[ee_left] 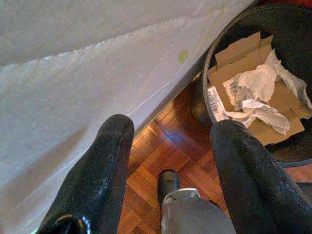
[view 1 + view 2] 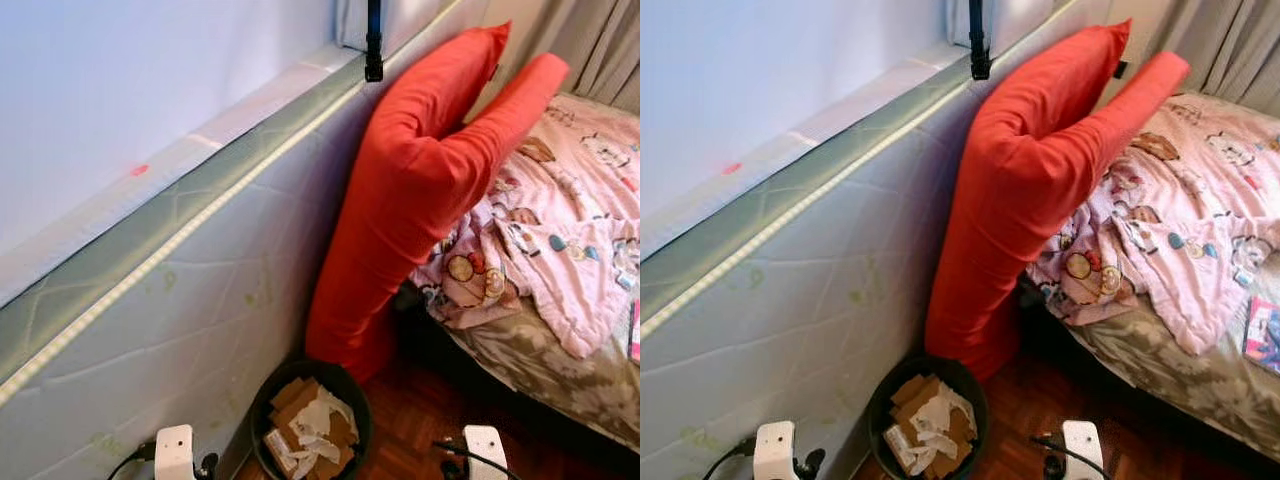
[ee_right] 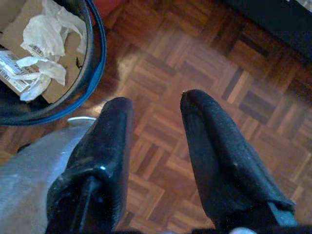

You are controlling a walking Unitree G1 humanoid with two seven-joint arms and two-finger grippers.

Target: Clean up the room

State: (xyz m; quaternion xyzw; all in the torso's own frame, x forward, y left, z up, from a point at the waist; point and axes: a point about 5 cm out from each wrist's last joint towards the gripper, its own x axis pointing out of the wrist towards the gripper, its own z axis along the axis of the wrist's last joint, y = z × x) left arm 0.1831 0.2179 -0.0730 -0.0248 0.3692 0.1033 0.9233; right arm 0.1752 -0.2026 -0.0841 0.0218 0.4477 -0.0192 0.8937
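One black bin (image 2: 312, 420) on parquet floor (image 3: 204, 73), at foot of one upright white mattress (image 2: 200, 300). Inside: several cardboard pieces (image 1: 239, 63), crumpled paper (image 1: 258, 85), two barcode labels, print unreadable. One long red pillow (image 2: 420, 180) bent against mattress, lower end just behind bin. One bed (image 2: 1200, 370) with one pink cartoon blanket (image 2: 570, 230). Left gripper (image 1: 170, 141) released, empty, near bin. Right gripper (image 3: 156, 122) parted, empty, above floor.

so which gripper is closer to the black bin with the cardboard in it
Left, narrowly. The left gripper hangs open right beside the bin, by the mattress; the right gripper, also open, sits a little farther off over the parquet.
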